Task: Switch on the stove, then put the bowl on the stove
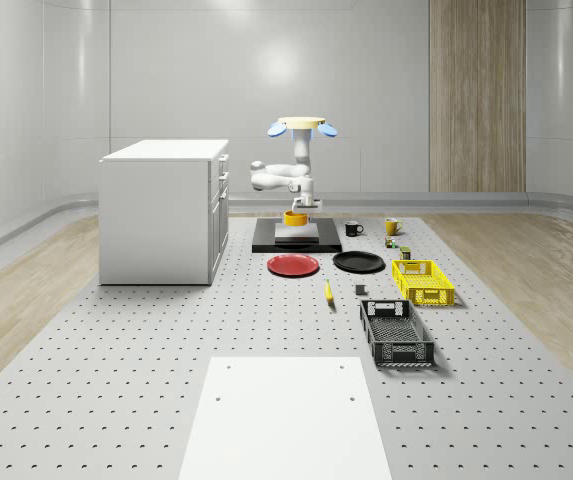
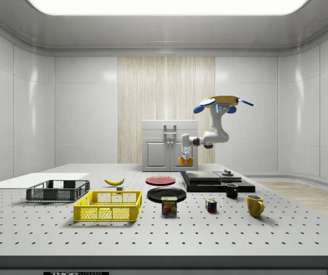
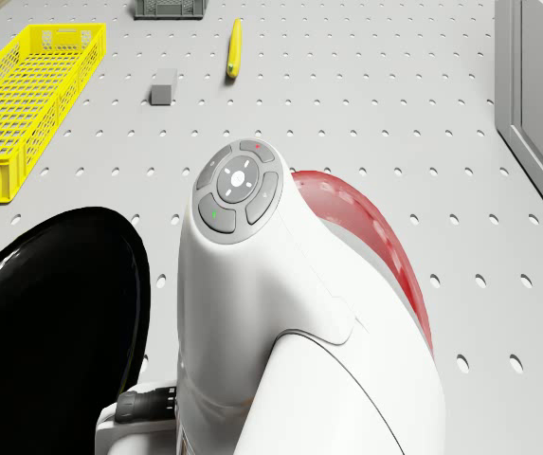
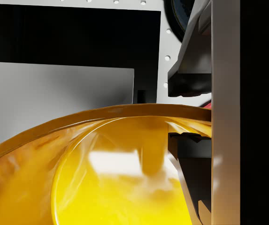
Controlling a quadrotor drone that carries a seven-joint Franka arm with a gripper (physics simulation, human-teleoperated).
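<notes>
Drone (image 1: pixel 301 126) above stove (image 1: pixel 296 238), end effector (image 1: pixel 297 211) at yellow bowl (image 1: pixel 295 218).

Evenly and brightly lit throughout, from a broad ceiling panel (image 2: pixel 166 6) overhead. Soft pale glare on the back wall (image 1: pixel 281 65). Only short, faint shadows under the yellow crate (image 2: pixel 109 206) and dark crate (image 1: pixel 396 333) on the worktop (image 1: pixel 166 340). Mirror-like sheen on the black plate (image 3: pixel 48 322). Washed-out white highlights inside the yellow bowl (image 4: pixel 111 187), with smeared reflections along its rim. Deep, featureless black along one edge of the wrist view.
</notes>
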